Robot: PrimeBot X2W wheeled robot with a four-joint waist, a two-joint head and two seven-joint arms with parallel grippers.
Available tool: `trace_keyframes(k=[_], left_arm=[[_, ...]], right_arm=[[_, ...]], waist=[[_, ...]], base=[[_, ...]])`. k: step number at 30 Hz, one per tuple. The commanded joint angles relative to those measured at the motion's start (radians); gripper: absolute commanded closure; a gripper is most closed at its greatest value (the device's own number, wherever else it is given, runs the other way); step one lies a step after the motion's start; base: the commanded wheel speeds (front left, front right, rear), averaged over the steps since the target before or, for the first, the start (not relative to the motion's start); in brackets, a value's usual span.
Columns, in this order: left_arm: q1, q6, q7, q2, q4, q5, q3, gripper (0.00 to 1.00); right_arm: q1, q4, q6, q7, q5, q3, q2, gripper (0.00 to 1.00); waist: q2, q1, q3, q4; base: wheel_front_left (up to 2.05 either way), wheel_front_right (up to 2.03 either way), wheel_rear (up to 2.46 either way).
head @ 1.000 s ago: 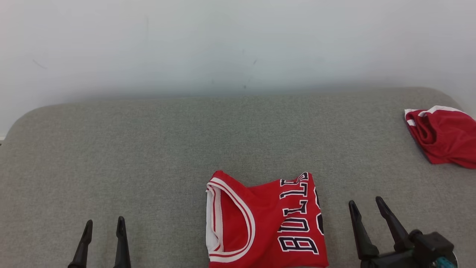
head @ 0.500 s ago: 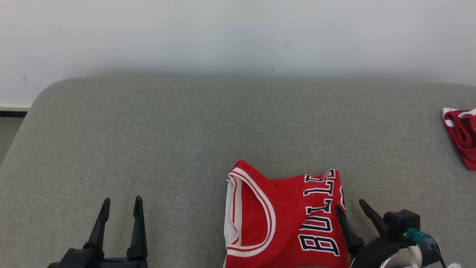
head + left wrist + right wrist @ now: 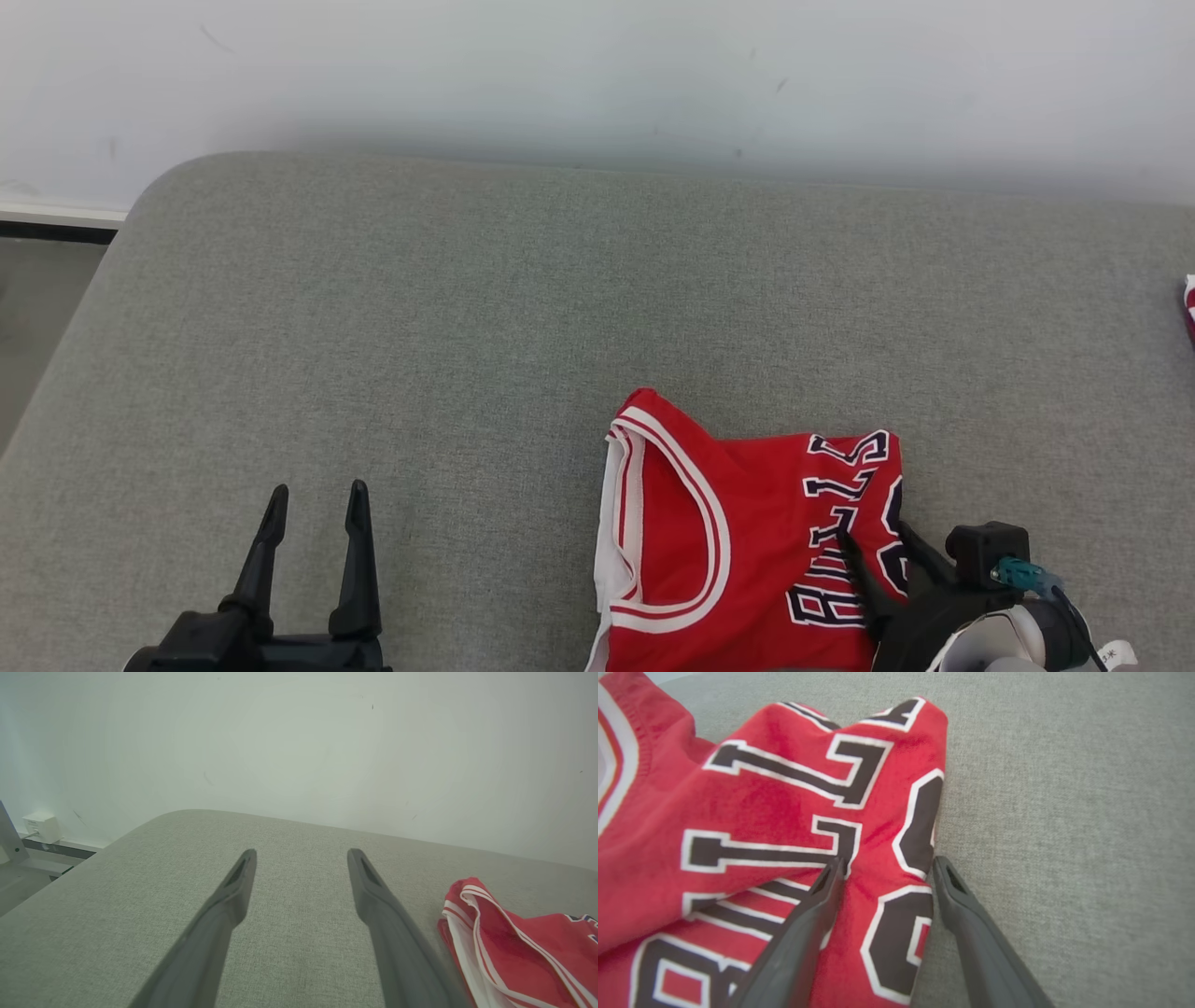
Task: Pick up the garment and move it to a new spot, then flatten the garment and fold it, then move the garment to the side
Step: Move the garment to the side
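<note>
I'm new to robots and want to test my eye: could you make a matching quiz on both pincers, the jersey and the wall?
1 left pincer
2 right pincer
3 jersey
4 wall

A red, lying on the grey cushion
B open, astride the jersey's edge
C pale, behind the cushion
D open, over bare cushion

Pairs: 1-D, 2-B, 3-A, 4-C

The grey fabric surface (image 3: 467,327) was viewed from above by the head camera, tilted toward twelve o'clock. The left wrist camera was held low and farther off, the right wrist camera very close; the red jersey (image 3: 747,532) was shared by all three.
</note>
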Motion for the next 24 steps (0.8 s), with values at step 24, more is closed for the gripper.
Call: trace_keyframes(k=[24], left_arm=[[-0.128,0.003,-0.003,0.000,-0.031,-0.039,-0.054,0.00]], right_arm=[[-0.411,-0.096,-0.003,0.076,0.102,0.167,-0.351,1.00]], waist=[[0.0000,-0.0001,0.207,-0.101]], base=[[0.00,0.00,0.00]])
